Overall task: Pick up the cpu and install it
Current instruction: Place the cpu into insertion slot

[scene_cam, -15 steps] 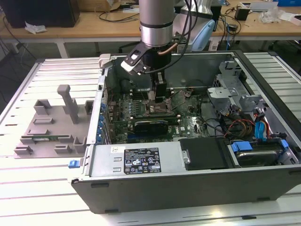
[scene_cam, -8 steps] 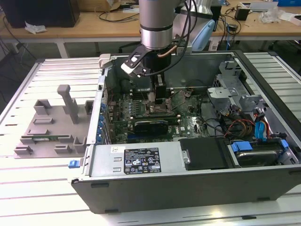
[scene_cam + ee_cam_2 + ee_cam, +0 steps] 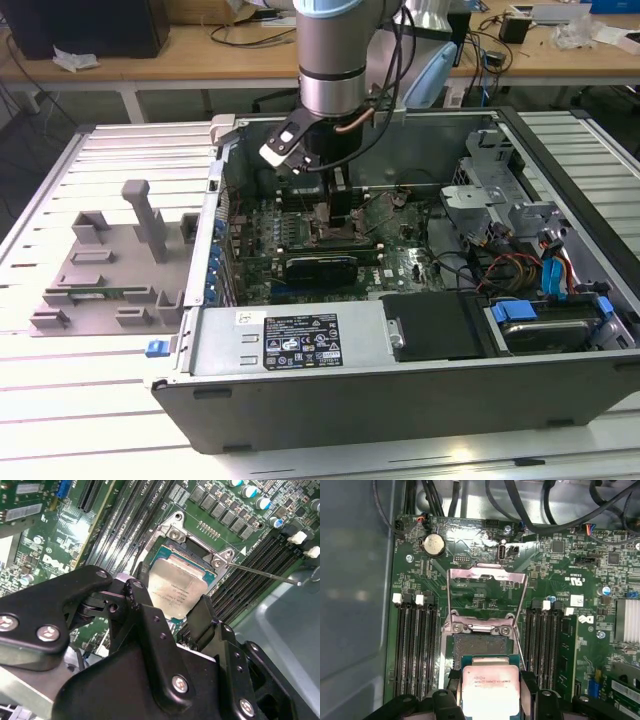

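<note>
At the exterior view's left, a grey plastic tray (image 3: 100, 265) is laid on the white slatted table (image 3: 60, 400). Just beside it an open PC case (image 3: 450, 400) is set, and the arm (image 3: 333, 60) is pointed down into it w/ the gripper (image 3: 338, 222) over the green motherboard (image 3: 405, 268).

The cpu (image 3: 490, 687) is shown as a small flat square w/ a dull silver-grey metal top, faint print lines and a thin green rim. It is held flat, top side up, over the near part of the dark socket (image 3: 479, 645), whose metal frame (image 3: 487, 577) is swung up. Being square, no long axis is given; its edges are lined up approx. w/ the socket's. The jaws are closed on two opposite edges of the chip.

In the second wrist view the cpu (image 3: 177, 587) is partly covered by the gripper body, so its near edge is hidden. Whether it is touching the socket cannot be told.

At the exterior view's right, blue and red cables (image 3: 555, 275) are bundled.
</note>
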`<control>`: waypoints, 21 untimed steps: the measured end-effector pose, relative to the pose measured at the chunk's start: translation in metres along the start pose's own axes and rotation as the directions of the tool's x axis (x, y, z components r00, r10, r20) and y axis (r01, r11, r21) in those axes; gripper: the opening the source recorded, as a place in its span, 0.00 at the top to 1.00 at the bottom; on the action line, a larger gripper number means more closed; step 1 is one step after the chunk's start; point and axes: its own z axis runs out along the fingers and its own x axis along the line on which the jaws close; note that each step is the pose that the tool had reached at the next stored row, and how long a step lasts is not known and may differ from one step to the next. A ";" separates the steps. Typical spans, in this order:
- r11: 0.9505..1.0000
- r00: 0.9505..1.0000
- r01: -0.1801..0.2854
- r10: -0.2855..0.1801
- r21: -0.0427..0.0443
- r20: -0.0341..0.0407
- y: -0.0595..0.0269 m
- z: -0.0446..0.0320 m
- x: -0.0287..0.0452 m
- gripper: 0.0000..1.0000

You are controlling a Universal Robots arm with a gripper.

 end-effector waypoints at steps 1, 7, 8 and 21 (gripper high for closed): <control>1.000 1.000 -0.004 0.004 0.000 0.001 0.0004 0.0016 0.0002 0.45; 0.999 0.999 -0.042 0.042 0.001 0.002 0.0039 0.0170 0.0026 0.45; 0.999 0.999 -0.044 0.044 0.001 0.003 0.0039 0.0179 0.0027 0.45; 0.998 0.998 -0.061 0.061 0.002 0.003 0.0038 0.0351 0.0110 0.45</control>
